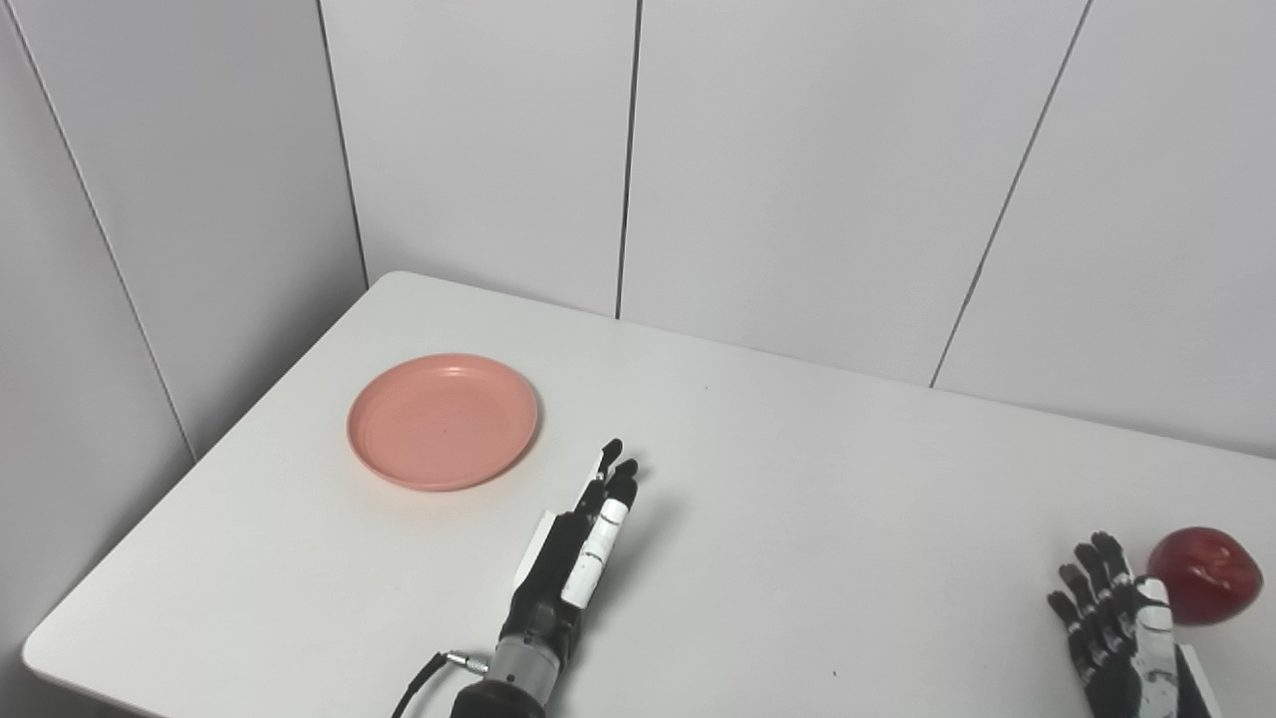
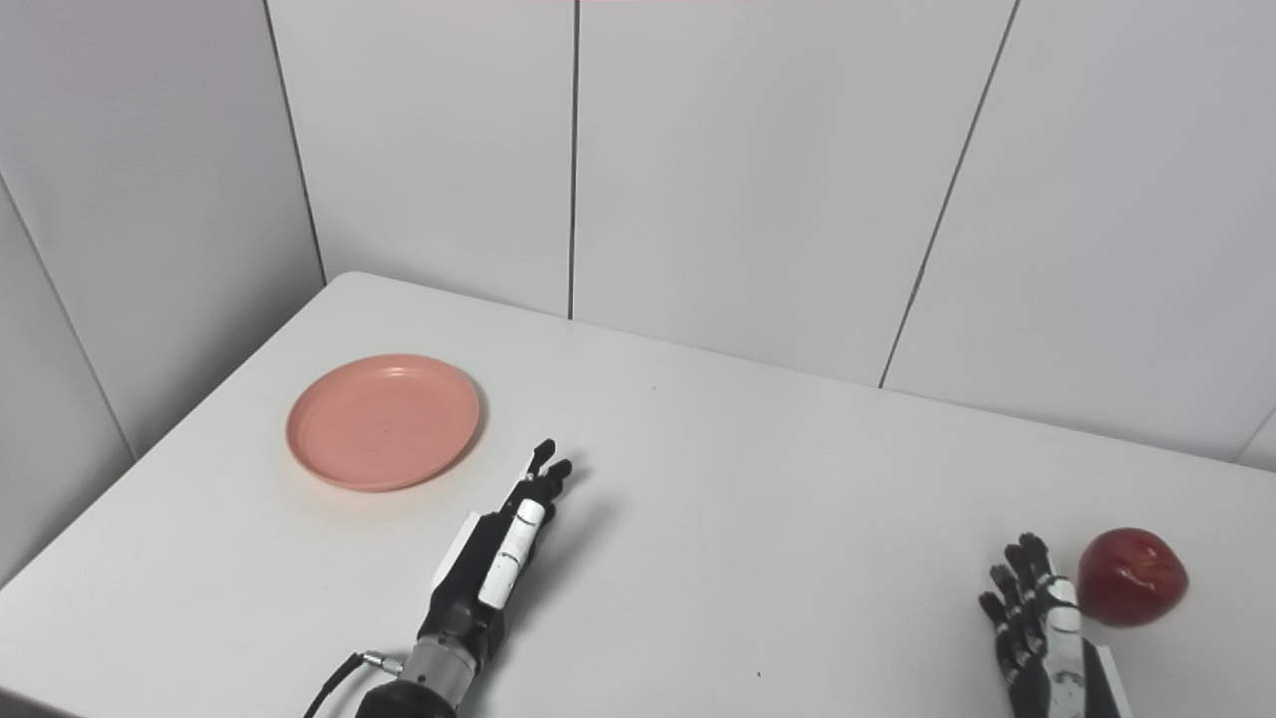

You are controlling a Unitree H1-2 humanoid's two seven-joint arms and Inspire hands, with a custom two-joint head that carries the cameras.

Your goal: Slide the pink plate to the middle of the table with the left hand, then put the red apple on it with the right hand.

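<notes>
1. The round, shallow pink plastic plate lies flat on the left part of the white tabletop, near the far left corner and well off the middle. It carries nothing.
2. The glossy red apple sits on the tabletop at the far right, nearer the far edge than the near one, well apart from the plate.
3. The left hand, black with white panels, reaches in from the bottom edge and lies low over the tabletop just right of the plate and a little nearer to me. Its fingers are stretched out straight and held close together, pointing away toward the wall; it holds nothing and does not touch the plate, with a strip of bare tabletop between them.
4. The right hand stands at the lower right with its fingers spread and pointing up and away, empty. It is just beside the apple, on the apple's left; from here I cannot tell whether its edge brushes the fruit or stays a hair clear.
5. A black cable with a metal plug comes off the left wrist at the near edge.
6. Behind the tabletop rise pale grey wall panels divided by thin dark seams, meeting in a corner at the left.
</notes>
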